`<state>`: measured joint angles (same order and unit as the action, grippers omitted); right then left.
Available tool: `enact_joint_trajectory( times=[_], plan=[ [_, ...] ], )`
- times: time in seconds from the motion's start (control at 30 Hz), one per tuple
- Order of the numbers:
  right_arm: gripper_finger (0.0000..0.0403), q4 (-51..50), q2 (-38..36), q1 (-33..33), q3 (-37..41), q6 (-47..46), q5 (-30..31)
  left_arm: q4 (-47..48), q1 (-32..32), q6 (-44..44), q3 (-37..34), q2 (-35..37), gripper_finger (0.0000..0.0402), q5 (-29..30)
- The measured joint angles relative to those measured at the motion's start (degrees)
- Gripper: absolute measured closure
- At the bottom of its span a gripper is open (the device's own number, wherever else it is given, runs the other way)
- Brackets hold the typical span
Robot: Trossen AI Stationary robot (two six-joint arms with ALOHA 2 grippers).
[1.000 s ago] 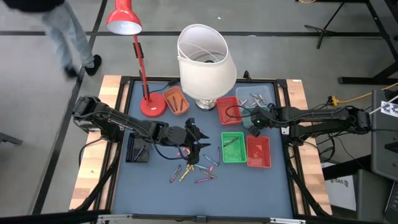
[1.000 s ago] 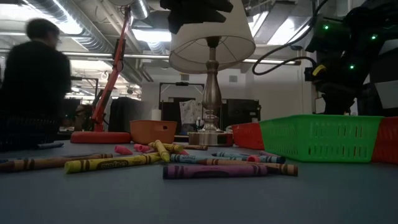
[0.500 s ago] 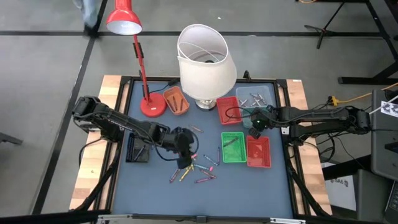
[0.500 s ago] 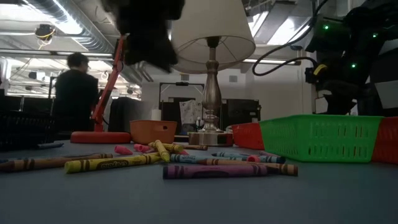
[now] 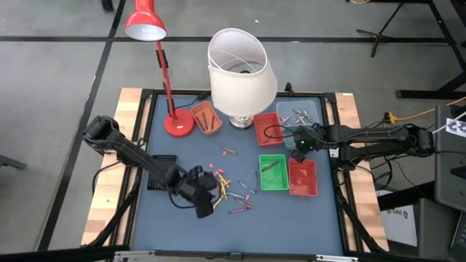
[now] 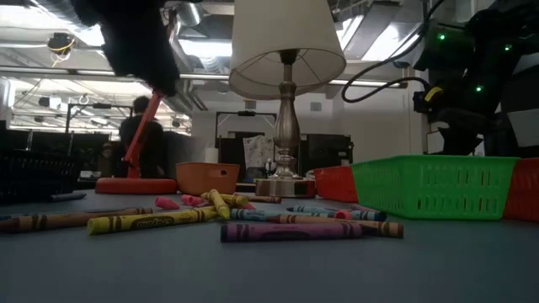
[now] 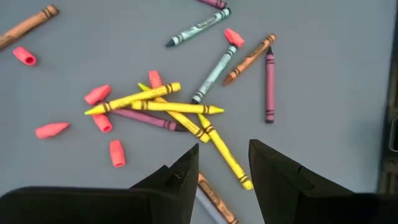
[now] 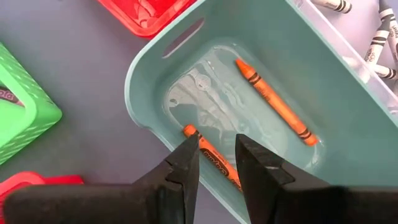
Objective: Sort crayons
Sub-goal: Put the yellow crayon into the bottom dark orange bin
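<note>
Crayons (image 5: 234,193) in mixed colours lie loose on the blue table near its front middle; the left wrist view shows yellow ones (image 7: 163,107) crossed in a small heap with pink stubs (image 7: 97,94) around them. My left gripper (image 7: 224,163) hovers open above this heap's near left side (image 5: 207,204), and a yellow crayon (image 7: 225,157) lies on the table below its gap. My right gripper (image 8: 216,149) stands open over a teal tray (image 8: 348,124) at the right. Two orange crayons (image 8: 273,102) lie in that tray, one under the fingers (image 8: 211,158).
A white-shaded lamp (image 5: 242,69) and a red desk lamp (image 5: 178,122) stand at the back. An orange tray (image 5: 206,116) sits beside the red lamp's base; two red trays (image 5: 266,129) (image 5: 302,177), a green tray (image 5: 273,172) and a tray of grey crayons (image 5: 302,114) sit at the right. A person (image 6: 139,139) stands in the room behind.
My left gripper has swung from above the crayons' far side toward the table's near left, sinking and tipping downward while rolling; it stays open. The crayons lie unmoved. The person behind has walked across the room.
</note>
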<state>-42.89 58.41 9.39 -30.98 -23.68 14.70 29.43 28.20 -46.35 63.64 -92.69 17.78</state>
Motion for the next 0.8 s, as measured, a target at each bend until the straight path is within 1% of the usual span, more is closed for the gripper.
enact_joint_trajectory(
  times=[0.07,0.2,0.4,0.6,0.8],
  plan=[
    [0.0302,0.09,-0.01,-0.04,0.0,0.0,-0.1,-0.69,1.35,-0.86,0.0,-1.52,0.0278,1.15],
    [0.0302,1.26,-0.04,-0.07,0.0,0.71,-0.22,-4.96,2.97,-1.33,0.02,-5.41,0.0278,1.26],
    [0.0302,3.43,-0.04,-0.05,0.0,3.01,-0.43,-10.16,3.59,-1.83,0.02,-11.57,0.0278,1.25],
    [0.0302,4.29,-0.04,-0.06,-0.02,3.24,-2.83,-10.52,3.59,-4.36,0.02,-15.79,0.0278,1.26],
    [0.0302,5.66,-0.04,-0.07,-0.02,4.66,-6.22,-10.82,3.59,-4.61,0.11,-18.52,0.0278,1.83]
  ],
)
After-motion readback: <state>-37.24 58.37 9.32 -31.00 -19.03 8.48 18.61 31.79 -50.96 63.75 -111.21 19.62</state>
